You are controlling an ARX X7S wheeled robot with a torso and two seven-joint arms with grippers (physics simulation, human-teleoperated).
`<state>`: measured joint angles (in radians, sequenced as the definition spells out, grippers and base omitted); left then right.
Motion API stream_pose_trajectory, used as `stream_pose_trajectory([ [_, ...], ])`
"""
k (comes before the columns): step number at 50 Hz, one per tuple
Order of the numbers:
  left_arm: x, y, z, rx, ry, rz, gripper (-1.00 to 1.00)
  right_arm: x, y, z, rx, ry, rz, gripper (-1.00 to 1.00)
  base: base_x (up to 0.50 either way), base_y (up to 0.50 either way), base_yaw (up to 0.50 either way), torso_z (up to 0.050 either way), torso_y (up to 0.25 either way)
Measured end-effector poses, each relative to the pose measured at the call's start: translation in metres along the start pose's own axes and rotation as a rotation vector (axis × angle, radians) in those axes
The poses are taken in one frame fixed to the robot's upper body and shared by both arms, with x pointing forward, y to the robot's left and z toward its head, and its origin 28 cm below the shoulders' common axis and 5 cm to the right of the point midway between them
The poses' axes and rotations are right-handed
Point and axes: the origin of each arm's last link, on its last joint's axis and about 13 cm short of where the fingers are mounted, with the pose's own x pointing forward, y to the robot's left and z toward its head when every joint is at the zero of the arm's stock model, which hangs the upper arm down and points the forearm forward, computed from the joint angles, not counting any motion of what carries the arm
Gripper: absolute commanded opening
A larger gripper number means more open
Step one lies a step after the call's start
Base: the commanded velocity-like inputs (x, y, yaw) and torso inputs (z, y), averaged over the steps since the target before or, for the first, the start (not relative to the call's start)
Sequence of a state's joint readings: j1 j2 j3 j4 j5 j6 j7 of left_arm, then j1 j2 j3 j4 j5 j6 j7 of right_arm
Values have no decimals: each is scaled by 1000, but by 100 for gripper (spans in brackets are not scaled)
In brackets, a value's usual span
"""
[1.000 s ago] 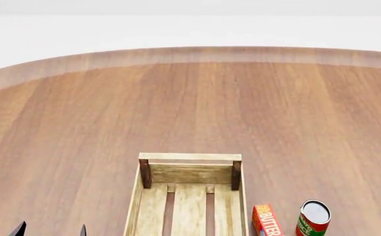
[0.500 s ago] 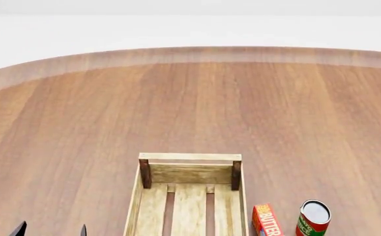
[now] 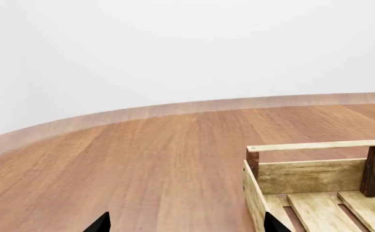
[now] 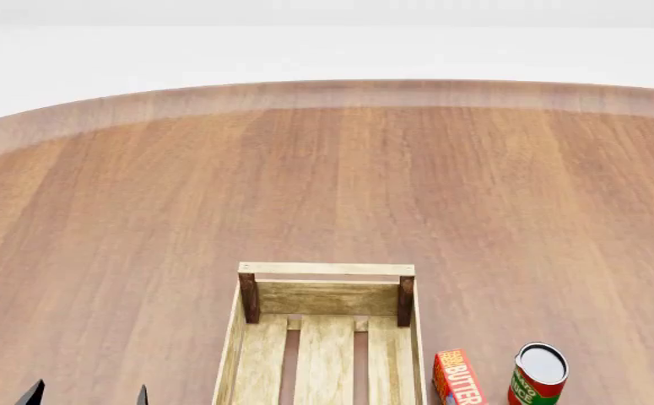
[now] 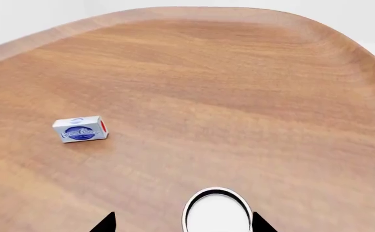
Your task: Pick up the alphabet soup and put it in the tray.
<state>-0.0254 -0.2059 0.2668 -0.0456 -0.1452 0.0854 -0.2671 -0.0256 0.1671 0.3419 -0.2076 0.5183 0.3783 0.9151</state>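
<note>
The round wooden table (image 4: 338,177) fills the head view. The tray (image 4: 324,337), a light-wood slatted crate with darker corner posts, sits at the near middle of it, with nothing inside the part that shows. Just to the right of the tray stands a red butter box (image 4: 458,379), and beside that a red and green can (image 4: 538,374) with a white top; both are apart from the crate wall.

The left gripper (image 3: 183,223) hangs low to the left of the tray, its two dark fingertips (image 3: 99,224) spread wide with nothing between them.

In the right wrist view, the right gripper (image 5: 182,223) is also spread wide, and a can's silver-white top (image 5: 217,211) lies between its tips, ungrasped. Whether this is the alphabet soup cannot be told, since no label shows. A small blue and white box (image 5: 80,128) lies well apart.
</note>
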Motion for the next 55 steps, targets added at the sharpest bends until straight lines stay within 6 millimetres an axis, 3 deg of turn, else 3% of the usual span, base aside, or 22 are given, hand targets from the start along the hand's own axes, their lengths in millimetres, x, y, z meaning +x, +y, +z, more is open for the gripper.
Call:
stream_pose_trajectory([
  [55, 1, 0, 0, -1, 2, 1, 100, 26, -8, -17, -45, 42, -84, 100, 0, 0, 0, 0, 0],
])
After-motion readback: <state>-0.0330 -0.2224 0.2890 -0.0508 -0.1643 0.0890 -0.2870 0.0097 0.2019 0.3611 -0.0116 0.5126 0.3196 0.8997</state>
